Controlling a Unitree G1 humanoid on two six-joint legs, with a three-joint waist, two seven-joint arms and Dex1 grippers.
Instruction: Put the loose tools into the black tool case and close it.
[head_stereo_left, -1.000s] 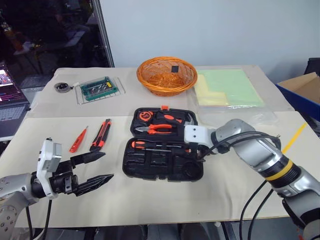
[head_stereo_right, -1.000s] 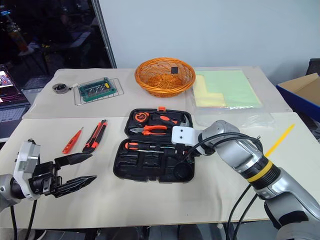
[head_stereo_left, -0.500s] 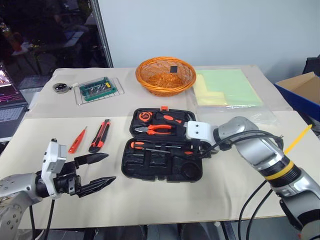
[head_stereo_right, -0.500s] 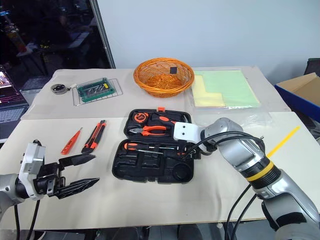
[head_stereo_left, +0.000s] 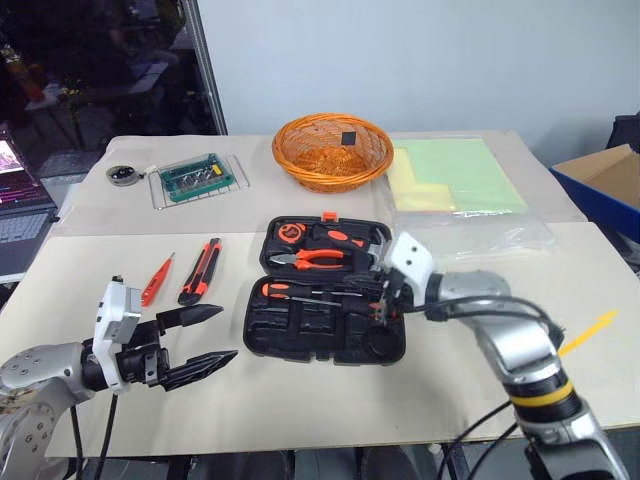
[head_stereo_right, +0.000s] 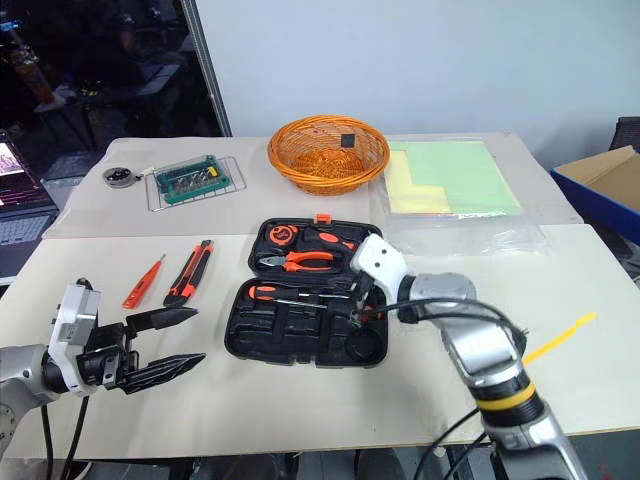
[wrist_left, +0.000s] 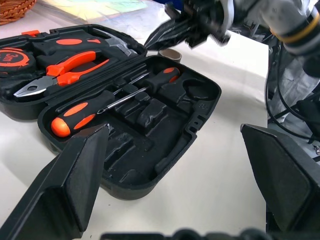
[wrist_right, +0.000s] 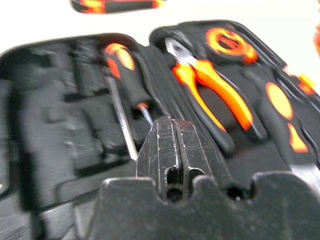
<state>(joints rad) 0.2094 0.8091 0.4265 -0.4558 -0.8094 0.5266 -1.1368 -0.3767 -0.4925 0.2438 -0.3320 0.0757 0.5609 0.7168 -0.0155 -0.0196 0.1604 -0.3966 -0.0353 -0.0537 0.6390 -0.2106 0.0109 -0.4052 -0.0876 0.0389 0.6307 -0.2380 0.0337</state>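
The black tool case (head_stereo_left: 300, 335) lies open mid-table, with two black-and-orange screwdrivers (wrist_left: 80, 112) seated in its near half and pliers, a hammer and a tape measure in the far half. An orange tester screwdriver (head_stereo_left: 156, 279) and an orange-black utility knife (head_stereo_left: 200, 270) lie loose on the table left of the case. A small greyish roll (wrist_left: 170, 52) sits just outside the case's right edge. My right gripper (head_stereo_left: 378, 302) hangs over that edge, fingers (wrist_right: 165, 145) pressed together with nothing between them. My left gripper (head_stereo_left: 205, 335) is open near the front left, apart from everything.
An orange wicker basket (head_stereo_left: 333, 150) stands at the back centre. Beside it are a clear box of green bits (head_stereo_left: 200, 177) and a round metal disc (head_stereo_left: 122, 173). Green sheets in plastic (head_stereo_left: 455, 175) lie back right. A blue box (head_stereo_left: 605, 185) sits off the right edge.
The right arm has swung its elbow down toward the table's near edge, and its gripper has turned over the case's right edge. The left gripper has stayed put, open.
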